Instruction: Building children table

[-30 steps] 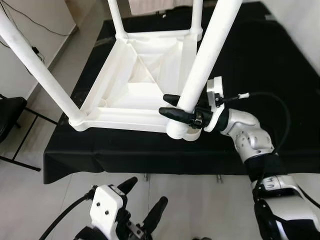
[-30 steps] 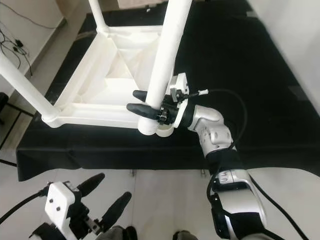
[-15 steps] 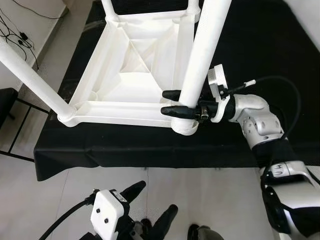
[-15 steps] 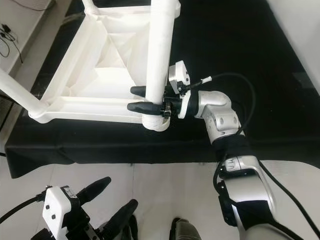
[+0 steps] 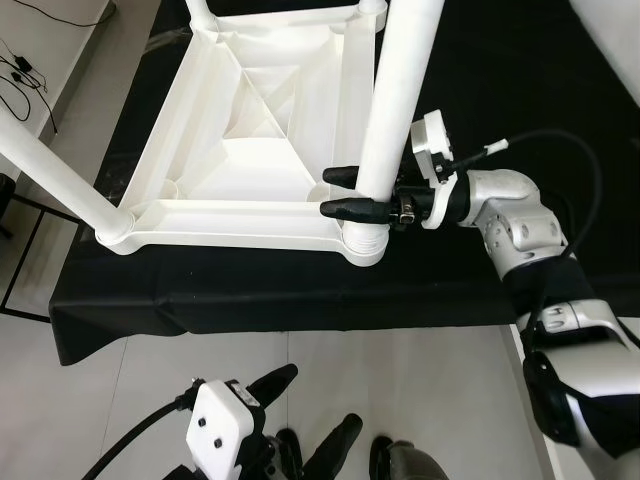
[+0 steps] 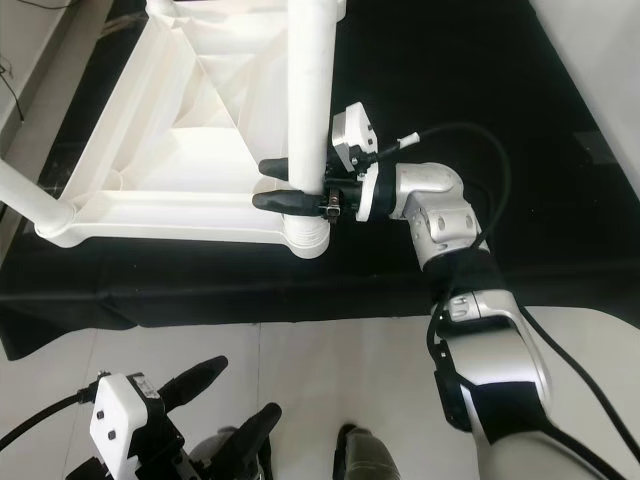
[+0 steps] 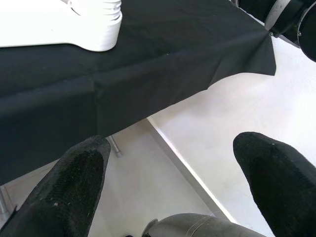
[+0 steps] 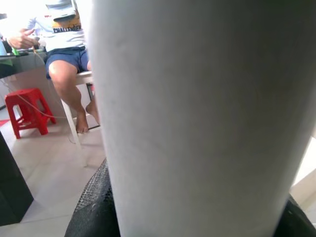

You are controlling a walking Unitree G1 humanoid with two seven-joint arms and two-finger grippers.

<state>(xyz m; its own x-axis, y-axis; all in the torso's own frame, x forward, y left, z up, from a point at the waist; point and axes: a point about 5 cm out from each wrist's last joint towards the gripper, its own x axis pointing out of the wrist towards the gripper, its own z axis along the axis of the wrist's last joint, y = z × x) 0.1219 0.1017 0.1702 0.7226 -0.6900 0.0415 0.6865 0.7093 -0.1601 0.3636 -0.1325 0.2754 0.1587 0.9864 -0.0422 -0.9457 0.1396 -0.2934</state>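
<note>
White moulded-plastic children's table [image 5: 250, 150] lying upside down on black cloth-covered platform [image 5: 520, 90].

Right gripper [image 5: 345, 192] closing around near white tubular leg [image 5: 400, 95] just above corner socket [image 5: 362, 243]; contact looks firm, probably.

Left gripper [image 7: 168, 173] at about platform-top height, fingers spread, holding nothing.

Leg judged light, rigid, smooth, likely slipping; gripping low near socket seems best.

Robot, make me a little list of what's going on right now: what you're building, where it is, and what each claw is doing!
building: white table, upside down, legs up
where: on a black cloth
right claw: shut on the near leg, just above its socket
left claw: open, in front of the black cloth, about level with its top, holding nothing
other legs: one stands at the near left corner
background: a person sits on a seat beside a red stool
</note>
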